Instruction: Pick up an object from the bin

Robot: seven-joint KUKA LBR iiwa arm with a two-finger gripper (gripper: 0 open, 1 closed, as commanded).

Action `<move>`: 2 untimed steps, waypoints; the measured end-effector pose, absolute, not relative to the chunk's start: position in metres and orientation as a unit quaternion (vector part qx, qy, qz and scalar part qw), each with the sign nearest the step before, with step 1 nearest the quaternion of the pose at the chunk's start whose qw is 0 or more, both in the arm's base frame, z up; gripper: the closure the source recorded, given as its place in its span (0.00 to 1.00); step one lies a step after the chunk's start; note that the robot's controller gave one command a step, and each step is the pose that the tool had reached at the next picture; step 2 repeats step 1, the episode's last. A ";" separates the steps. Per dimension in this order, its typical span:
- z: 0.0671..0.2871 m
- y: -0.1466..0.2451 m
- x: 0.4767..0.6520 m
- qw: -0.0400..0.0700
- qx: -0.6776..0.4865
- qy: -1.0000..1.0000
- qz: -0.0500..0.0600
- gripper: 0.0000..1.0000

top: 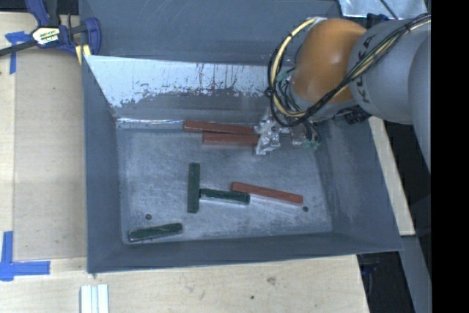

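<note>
1. Red pair: two red-brown flat sticks, overlapped, just left of the gripper; long axis runs left-right in view, right end pointing at the gripper
2. Gripper is low at that right end, touching or just beside it, can't tell which; how wide it's open can't be told, nothing seen held
3. Likely target is the pair; a grip would need to close across the short width, so probably a shift left along the axis first
4. Near, front of gripper: lone red stick, left end meeting a green stick
5. Front-left of gripper: second green stick lying crosswise; third green stick well apart, far front-left
6. Bin wall rises close behind the gripper
</note>
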State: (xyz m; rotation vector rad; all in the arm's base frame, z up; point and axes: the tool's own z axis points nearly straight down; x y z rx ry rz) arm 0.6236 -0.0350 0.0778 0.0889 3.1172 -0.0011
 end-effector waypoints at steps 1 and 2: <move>0.280 -0.005 0.603 0.000 0.018 1.000 0.000 1.00; 0.280 -0.005 0.603 0.000 0.018 1.000 0.000 1.00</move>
